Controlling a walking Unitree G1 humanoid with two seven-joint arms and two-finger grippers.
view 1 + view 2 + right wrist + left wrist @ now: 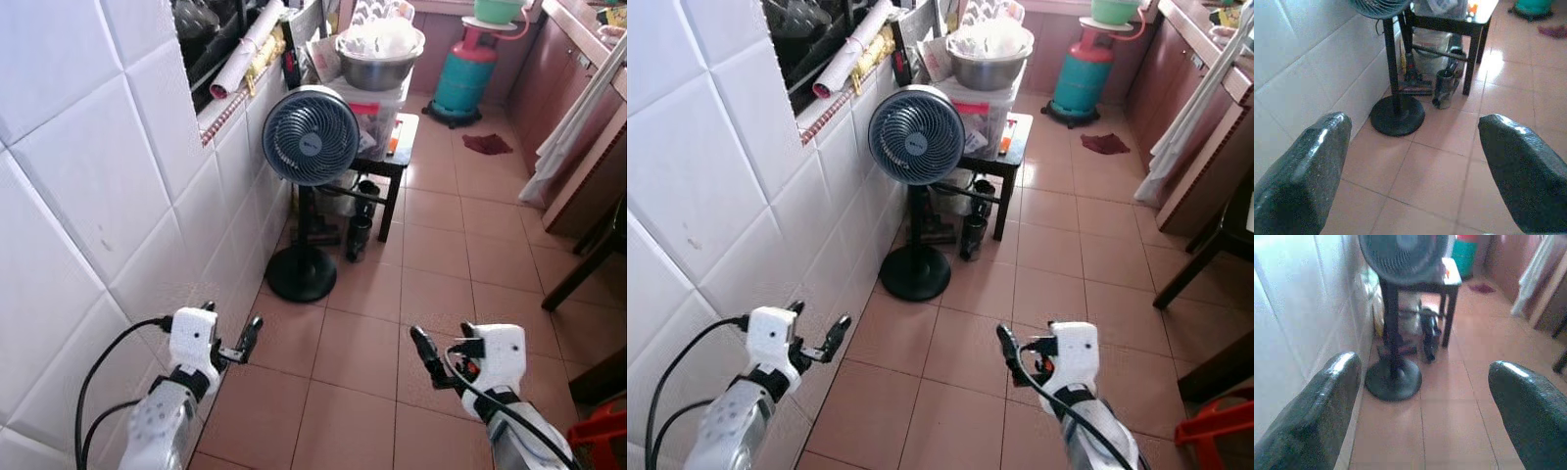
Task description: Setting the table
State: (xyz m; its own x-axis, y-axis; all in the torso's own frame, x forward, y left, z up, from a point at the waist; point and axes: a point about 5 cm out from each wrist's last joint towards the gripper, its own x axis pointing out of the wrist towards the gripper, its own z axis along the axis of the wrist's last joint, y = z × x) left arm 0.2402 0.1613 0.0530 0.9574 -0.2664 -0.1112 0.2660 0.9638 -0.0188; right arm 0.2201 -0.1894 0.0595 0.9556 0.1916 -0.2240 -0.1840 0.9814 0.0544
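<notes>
My left gripper [230, 323] is held well above the tiled floor beside the white tiled wall [98, 196]. It is open and holds nothing. My right gripper [446, 345] hangs at the same height further right, open and empty too. In the left wrist view the two fingers [1327, 401] frame the fan's base, and in the right wrist view the fingers [1312, 166] frame the same base. A steel bowl [378, 61] full of white items rests on a clear box on a small black side table [404, 137], well ahead of both grippers.
A grey pedestal fan [311, 137] stands against the wall with its round base [301, 274] on the floor. Dark bottles [359, 235] sit under the side table. A teal gas cylinder [464, 78] stands at the back. Dark wooden legs [578, 274] and a red object [602, 436] lie right.
</notes>
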